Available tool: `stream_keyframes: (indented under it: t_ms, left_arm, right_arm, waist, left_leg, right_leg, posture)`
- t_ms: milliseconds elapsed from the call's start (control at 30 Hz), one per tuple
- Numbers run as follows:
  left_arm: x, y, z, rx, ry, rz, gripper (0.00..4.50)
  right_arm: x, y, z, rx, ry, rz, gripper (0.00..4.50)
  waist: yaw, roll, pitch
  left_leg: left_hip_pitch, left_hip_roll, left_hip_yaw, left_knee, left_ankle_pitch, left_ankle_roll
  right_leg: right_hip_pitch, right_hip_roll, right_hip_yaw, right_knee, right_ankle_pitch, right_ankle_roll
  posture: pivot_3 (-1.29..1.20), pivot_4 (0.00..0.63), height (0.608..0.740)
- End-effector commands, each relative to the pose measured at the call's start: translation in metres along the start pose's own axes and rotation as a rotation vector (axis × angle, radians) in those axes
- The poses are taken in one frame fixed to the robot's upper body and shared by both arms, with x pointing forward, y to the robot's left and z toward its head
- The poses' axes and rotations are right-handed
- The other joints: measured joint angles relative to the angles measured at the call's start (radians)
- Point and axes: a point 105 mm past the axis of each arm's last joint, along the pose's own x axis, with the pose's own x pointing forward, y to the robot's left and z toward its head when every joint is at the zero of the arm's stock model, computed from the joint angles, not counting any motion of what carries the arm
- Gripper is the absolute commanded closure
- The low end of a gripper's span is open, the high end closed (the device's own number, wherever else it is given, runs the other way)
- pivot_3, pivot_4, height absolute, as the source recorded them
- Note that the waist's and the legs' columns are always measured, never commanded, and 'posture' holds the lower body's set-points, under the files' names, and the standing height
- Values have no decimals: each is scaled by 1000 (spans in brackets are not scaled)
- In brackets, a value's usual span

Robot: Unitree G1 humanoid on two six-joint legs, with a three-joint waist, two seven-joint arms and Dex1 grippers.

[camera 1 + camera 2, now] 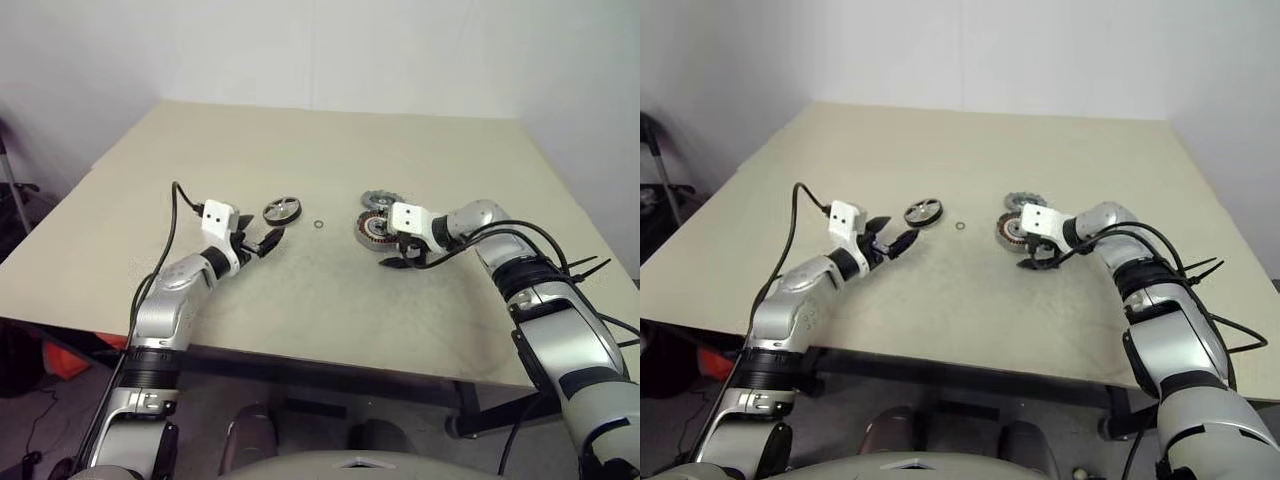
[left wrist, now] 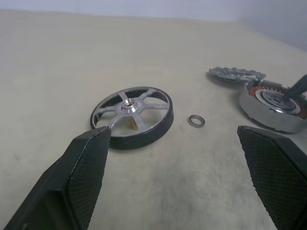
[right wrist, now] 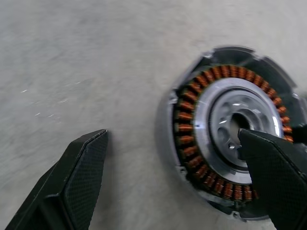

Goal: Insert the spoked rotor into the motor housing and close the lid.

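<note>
Beige worktop (image 1: 300, 150) carries every part loose, so by my reading nothing of the task is done yet. Taking the housing (image 1: 374, 231) as landmark: it sits open-topped, its copper windings and hub bare, with no rotor inside. At its near side the right gripper (image 1: 395, 261) tilts down over it, jaws spread wide and empty; one finger (image 3: 273, 177) hangs above the hub, though contact cannot be judged. Well apart from the housing, toward the robot's left, the left gripper (image 1: 262, 241) hovers level, also wide open and holding nothing. Just behind the housing, touching or nearly touching its far rim, lies the lid (image 1: 381, 199), flat on the worktop and not fitted. Left of the housing, just beyond the left gripper's fingertips, the rotor (image 1: 282, 210) lies flat, ungrasped. Between rotor and housing rests a tiny ring (image 1: 318, 225). Left to do: pick up the rotor, seat it in the housing, then set the lid on top.
</note>
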Motion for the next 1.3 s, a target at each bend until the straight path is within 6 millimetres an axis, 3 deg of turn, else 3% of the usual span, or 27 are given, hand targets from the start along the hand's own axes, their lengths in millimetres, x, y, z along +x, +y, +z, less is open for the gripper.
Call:
stream_keyframes:
  t_ms: [33,333,433,567,700,800,900,1033,1300]
  left_arm:
    - [-3,-2,14,31,-60,8,36]
    - [-4,-4,13,38,-55,19,36]
    - [-2,-10,15,46,-58,9,0]
    - [-1,-15,15,50,-58,3,0]
    - [-2,-17,10,44,-47,4,0]
    - [-3,-18,6,40,-37,9,0]
    - [-3,-18,5,38,-35,10,0]
    - [-3,-18,3,47,-26,14,0]
    - [-3,-21,0,44,-18,6,0]
  right_arm:
    - [1,-5,3,-42,23,7,59]
    - [9,-7,6,-14,29,27,59]
    - [10,-10,3,7,54,21,678]
    - [6,-17,5,3,68,-2,1981]
    - [2,-19,8,-7,57,-1,1981]
    - [-2,-18,9,-9,37,17,2470]
    - [-9,-17,10,-12,23,35,2631]
    - [-26,-6,9,18,-15,107,2685]
    - [-55,35,-8,1,40,203,2685]
  waist:
    - [0,0,0]
    - [-3,0,0]
    - [-4,0,0]
    - [-1,0,0]
    - [-1,0,0]
    - [-1,0,0]
    - [-1,0,0]
    - [6,0,0]
    - [25,0,0]
  left_leg:
    - [0,0,0,0,0,0]
    - [1,1,0,4,0,0]
    - [2,3,0,4,0,0]
    - [1,3,0,4,-1,0]
    - [-1,3,0,4,-1,1]
    - [0,3,0,4,-1,2]
    - [0,4,0,5,-1,2]
    - [0,3,0,5,-1,2]
    - [-4,2,0,7,-5,11]
  right_leg:
    - [0,0,0,0,0,0]
    - [2,0,0,2,0,-1]
    - [2,1,0,2,0,-1]
    - [1,1,0,2,-1,-1]
    - [0,1,0,2,-1,-2]
    - [0,1,-1,2,-1,-2]
    - [1,1,-1,2,-1,-2]
    - [1,1,-1,2,-1,-2]
    - [0,1,-1,1,-1,-1]
  posture:
    - [0,0,740]
    - [0,0,740]
    - [0,0,740]
    - [0,0,740]
    - [0,0,740]
    - [0,0,740]
    - [0,0,740]
    - [0,0,740]
    - [0,0,740]
